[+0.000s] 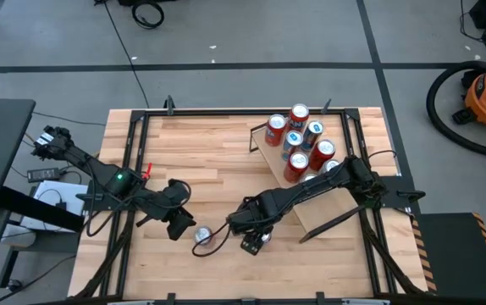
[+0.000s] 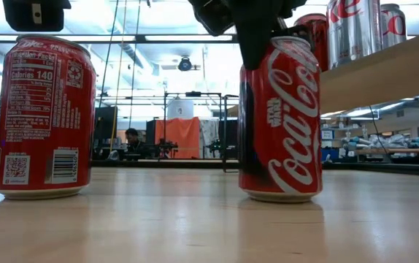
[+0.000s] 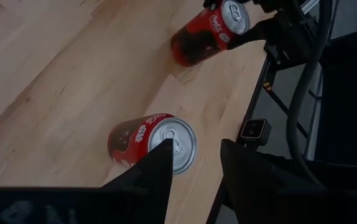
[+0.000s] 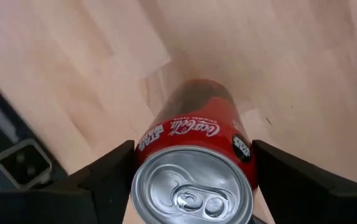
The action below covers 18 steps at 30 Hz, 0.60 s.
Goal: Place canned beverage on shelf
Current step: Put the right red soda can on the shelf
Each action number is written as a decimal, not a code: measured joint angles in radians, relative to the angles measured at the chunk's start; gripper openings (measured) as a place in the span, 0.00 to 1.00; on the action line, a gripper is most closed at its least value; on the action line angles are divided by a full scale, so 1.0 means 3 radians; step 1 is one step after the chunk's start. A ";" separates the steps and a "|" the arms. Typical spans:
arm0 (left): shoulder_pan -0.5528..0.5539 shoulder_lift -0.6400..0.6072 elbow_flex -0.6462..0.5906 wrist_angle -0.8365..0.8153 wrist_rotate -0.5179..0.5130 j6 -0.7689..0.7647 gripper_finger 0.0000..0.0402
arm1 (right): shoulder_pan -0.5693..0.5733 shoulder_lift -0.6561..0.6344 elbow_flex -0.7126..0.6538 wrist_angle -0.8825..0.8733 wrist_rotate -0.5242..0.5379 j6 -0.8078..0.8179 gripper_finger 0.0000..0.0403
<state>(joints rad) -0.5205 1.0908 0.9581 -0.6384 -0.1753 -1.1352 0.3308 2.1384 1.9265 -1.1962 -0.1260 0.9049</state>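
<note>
High view shows the planked light-wood tabletop in its black metal frame, with the sloped light wood shelf on thin black supports running from the far right part toward the near right edge. Several upright cans, red and silver, cluster on the shelf's far end. Two red Coca-Cola cans stand upright on the tabletop near its near edge, around the middle. The right gripper sits over the right red can, one finger on either side; in the right wrist view the dark fingers flank this can closely, and I cannot tell whether they touch. The left gripper hangs just left of the other red can, jaws partly apart, holding nothing.
</note>
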 joint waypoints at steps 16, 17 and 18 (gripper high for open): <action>0.0000 -0.0001 0.0000 0.0000 0.0000 0.0007 0.36 | -0.0015 -0.0036 0.0413 -0.0657 -0.0131 -0.0818 0.76; 0.0001 -0.0001 0.0000 0.0000 0.0000 0.0007 0.36 | -0.0015 -0.0034 0.0452 -0.0695 -0.0155 -0.0840 0.76; 0.0001 -0.0001 0.0000 0.0000 0.0000 0.0007 0.36 | -0.0014 -0.0036 0.0498 -0.0749 -0.0169 -0.0863 0.76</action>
<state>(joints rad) -0.5202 1.0904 0.9581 -0.6384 -0.1753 -1.1332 0.3266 2.1277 2.0761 -1.4209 -0.1767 0.6459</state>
